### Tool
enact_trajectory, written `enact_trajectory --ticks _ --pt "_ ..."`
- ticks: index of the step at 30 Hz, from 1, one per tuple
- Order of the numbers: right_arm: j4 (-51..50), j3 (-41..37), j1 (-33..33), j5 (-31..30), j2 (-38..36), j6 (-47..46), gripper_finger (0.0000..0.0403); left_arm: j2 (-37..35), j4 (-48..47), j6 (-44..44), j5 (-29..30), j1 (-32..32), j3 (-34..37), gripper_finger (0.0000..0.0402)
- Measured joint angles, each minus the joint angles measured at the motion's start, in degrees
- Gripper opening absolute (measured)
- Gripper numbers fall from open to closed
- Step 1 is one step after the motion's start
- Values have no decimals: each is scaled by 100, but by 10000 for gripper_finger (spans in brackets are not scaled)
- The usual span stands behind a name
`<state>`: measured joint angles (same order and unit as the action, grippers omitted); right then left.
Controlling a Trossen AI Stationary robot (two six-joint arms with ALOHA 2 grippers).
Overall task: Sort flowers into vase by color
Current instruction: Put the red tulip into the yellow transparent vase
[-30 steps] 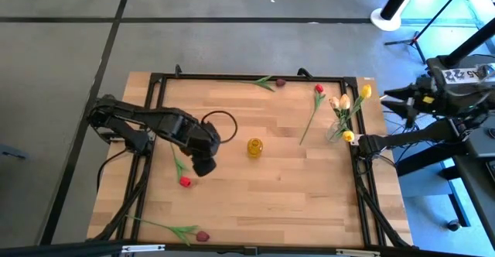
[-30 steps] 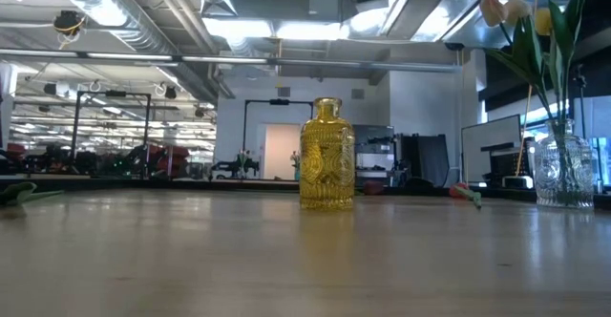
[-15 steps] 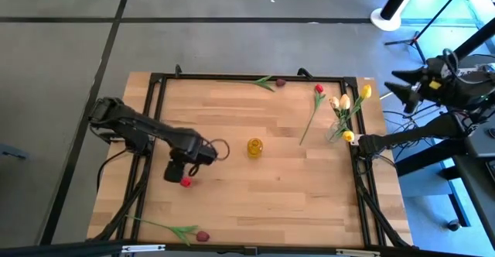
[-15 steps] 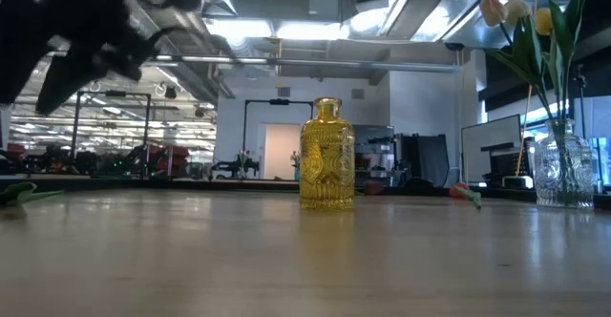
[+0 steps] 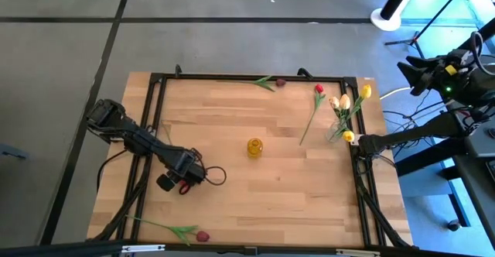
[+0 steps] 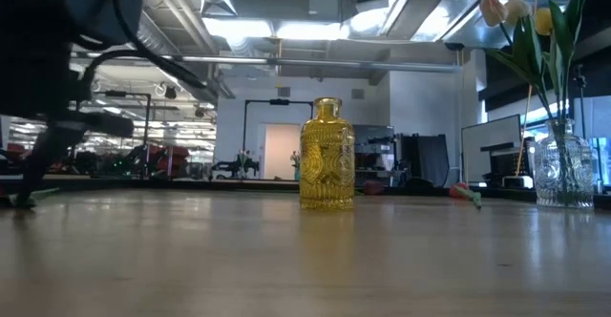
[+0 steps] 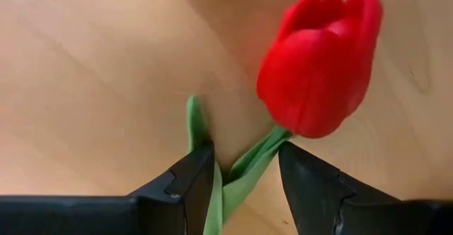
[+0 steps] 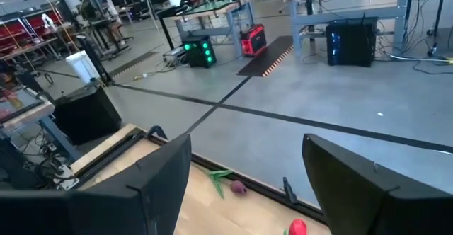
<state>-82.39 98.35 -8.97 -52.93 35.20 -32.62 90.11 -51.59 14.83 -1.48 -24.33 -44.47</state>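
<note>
Flowers get their next pick — left gripper (image 7: 244,175) has dropped onto the red tulip (image 7: 320,59), jaws open astride its stem — right gripper (image 8: 244,185) waits open off-table.

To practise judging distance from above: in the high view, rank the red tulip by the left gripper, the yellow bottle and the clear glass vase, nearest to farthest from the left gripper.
Measured from the left gripper, low on the table's left side:
1. Red tulip, between its fingers.
2. Yellow bottle, mid-table.
3. Clear glass vase, near the right edge.
</note>
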Motion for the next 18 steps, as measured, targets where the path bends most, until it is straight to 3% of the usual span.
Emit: enact_trajectory --ticks 8,11,16,18 --pt "-28 -2 0 94 -7 -13 271 -26 296 507 66 -258 195 148" --pt "-44 -2 0 103 -7 -9 271 -20 426 755 410 -393 206 114" --pt "-36 -2 0 105 -9 135 271 15 603 510 1093 -587 10 22" --pt "17 -2 0 120 -9 208 271 25 734 405 1489 -648 -267 10"
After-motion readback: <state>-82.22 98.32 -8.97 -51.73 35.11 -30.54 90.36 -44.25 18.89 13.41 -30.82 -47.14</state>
